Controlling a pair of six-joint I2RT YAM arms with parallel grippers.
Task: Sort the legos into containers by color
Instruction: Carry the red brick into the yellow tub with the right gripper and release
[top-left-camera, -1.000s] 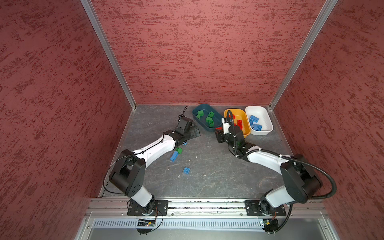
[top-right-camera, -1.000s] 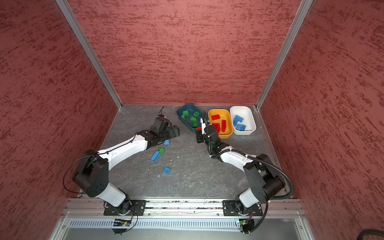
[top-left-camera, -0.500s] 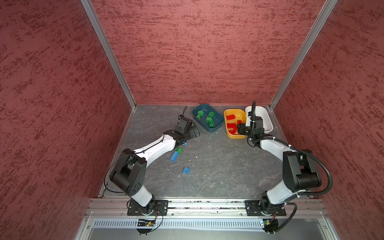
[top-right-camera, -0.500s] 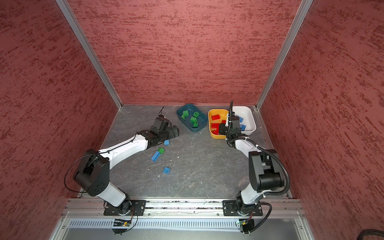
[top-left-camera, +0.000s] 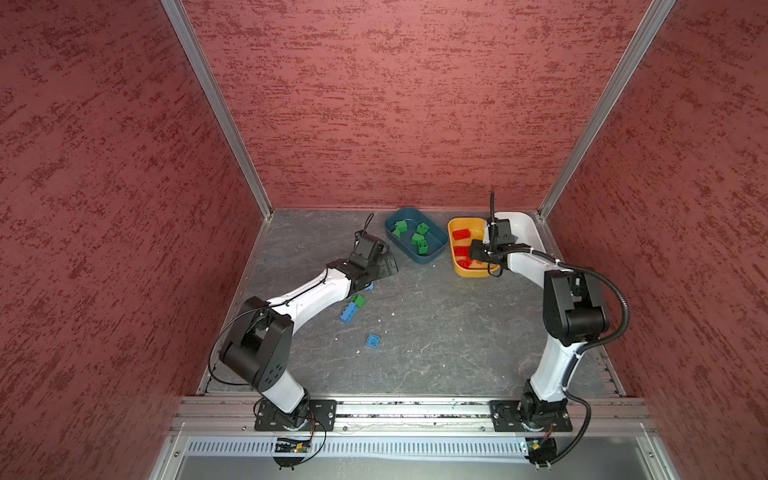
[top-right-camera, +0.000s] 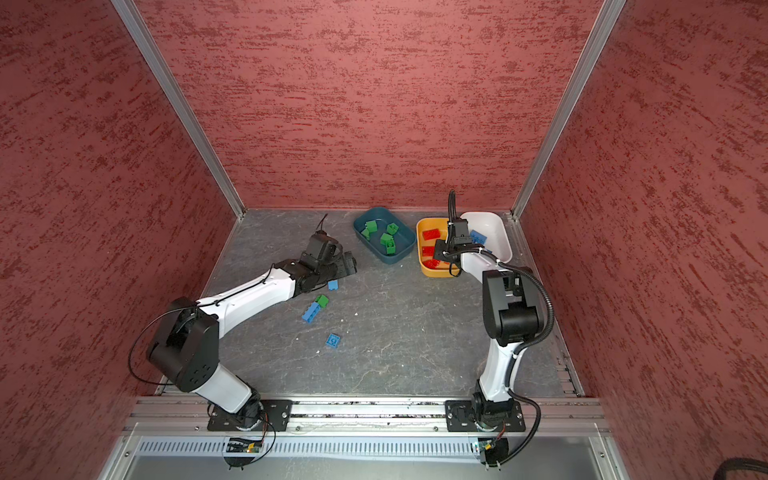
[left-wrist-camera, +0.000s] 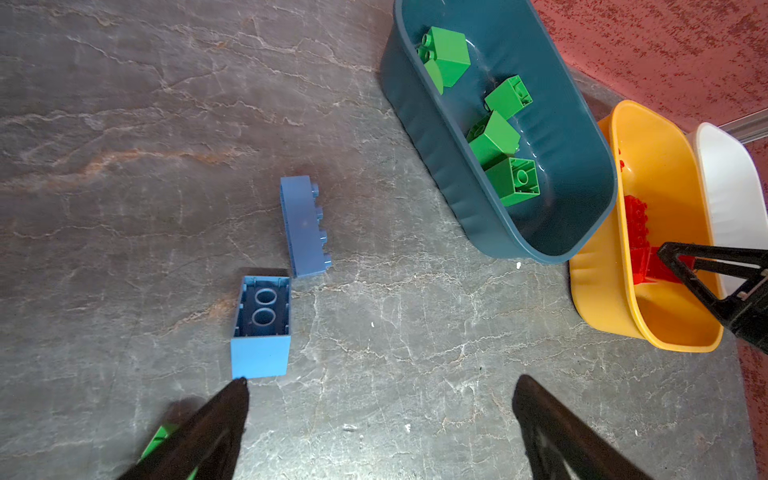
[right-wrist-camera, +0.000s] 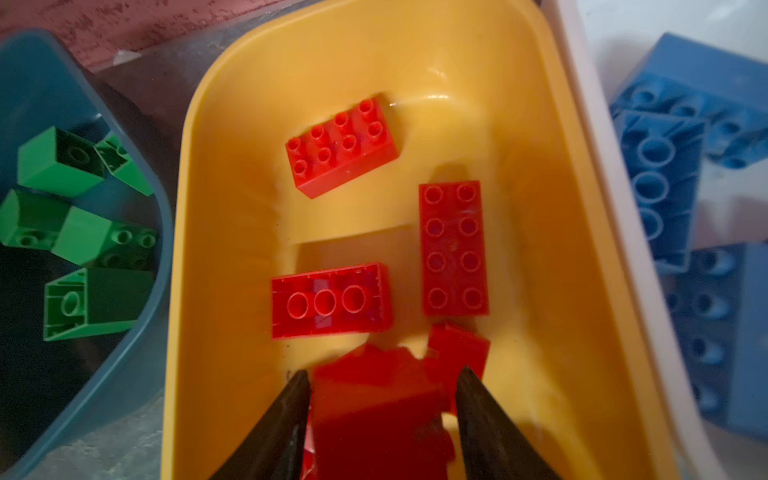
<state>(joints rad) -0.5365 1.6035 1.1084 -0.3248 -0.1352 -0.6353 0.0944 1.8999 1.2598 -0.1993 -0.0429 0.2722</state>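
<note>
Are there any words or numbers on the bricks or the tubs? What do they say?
No word, number or sign can be read anywhere.
Studs of the red bricks: any lettering is too blurred to read.
Teal tub, orange-yellow tub, white tub: no label shows.

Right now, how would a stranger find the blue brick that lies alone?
Start at the front rail, then look onto the grey table. The square blue brick lies nearest that rail, alone; the other loose bricks sit beside the left arm.
</note>
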